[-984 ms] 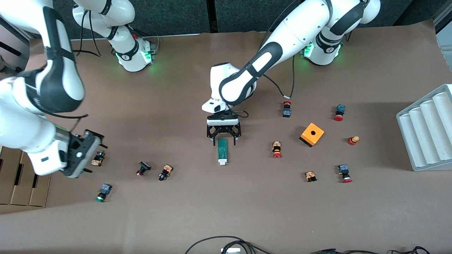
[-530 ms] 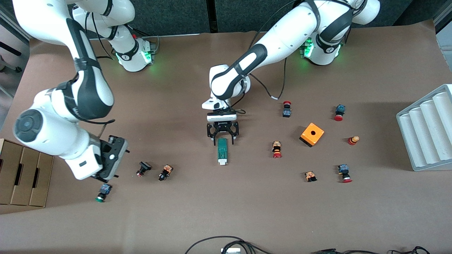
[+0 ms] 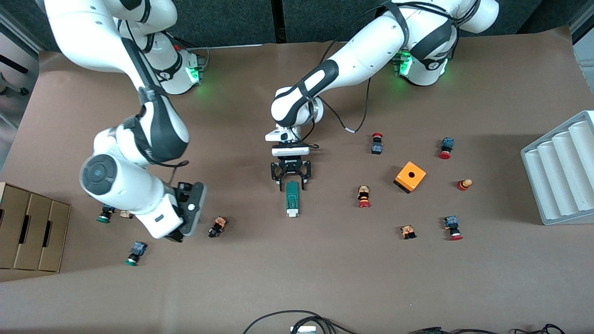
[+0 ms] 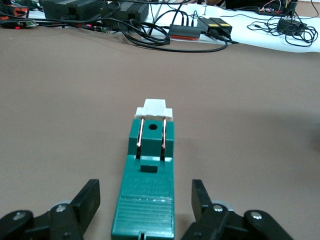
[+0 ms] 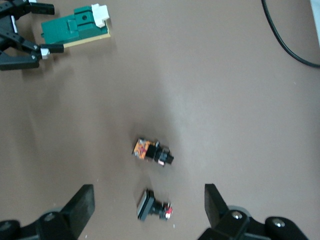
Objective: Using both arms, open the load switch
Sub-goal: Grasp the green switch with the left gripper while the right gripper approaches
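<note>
From my right wrist camera I see the right gripper (image 5: 145, 210) with its jaws spread wide above the brown tabletop (image 5: 225, 115). Between them lies a black push-button (image 5: 151, 207), and just beside that button an orange-and-black one (image 5: 152, 151). Well apart from that pair rests the green load switch (image 5: 75, 26), white end piece to the right, with the left gripper (image 5: 22, 35) at its green end.

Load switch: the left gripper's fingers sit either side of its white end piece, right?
No. In the left wrist view the left gripper straddles the load switch at its plain green end; the white end piece points away from the gripper, not between its fingers.
</note>
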Controlling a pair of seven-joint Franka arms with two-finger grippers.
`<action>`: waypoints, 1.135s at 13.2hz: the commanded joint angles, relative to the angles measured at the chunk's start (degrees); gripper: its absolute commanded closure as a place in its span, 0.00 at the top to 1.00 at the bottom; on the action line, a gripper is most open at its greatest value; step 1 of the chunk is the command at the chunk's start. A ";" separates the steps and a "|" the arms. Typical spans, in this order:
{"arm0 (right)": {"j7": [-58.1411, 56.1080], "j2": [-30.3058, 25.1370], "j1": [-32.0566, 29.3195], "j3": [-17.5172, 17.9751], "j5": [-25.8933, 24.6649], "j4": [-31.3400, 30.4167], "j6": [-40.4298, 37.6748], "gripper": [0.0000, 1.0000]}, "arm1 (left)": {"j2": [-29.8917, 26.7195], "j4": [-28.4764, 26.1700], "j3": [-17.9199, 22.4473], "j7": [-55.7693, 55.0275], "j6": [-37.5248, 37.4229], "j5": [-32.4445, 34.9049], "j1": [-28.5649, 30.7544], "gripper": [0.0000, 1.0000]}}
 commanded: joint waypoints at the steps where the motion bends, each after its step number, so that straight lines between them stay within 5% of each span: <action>1: -0.86 4.85 3.20 -0.58 2.36 4.17 1.14 0.98 | 1.14 1.19 0.52 -1.58 -1.77 1.07 -2.36 0.78; 15: 0.19 16.99 13.41 -1.46 6.67 7.43 19.95 0.93 | 2.90 0.31 1.49 -3.07 -6.16 4.59 -3.86 0.68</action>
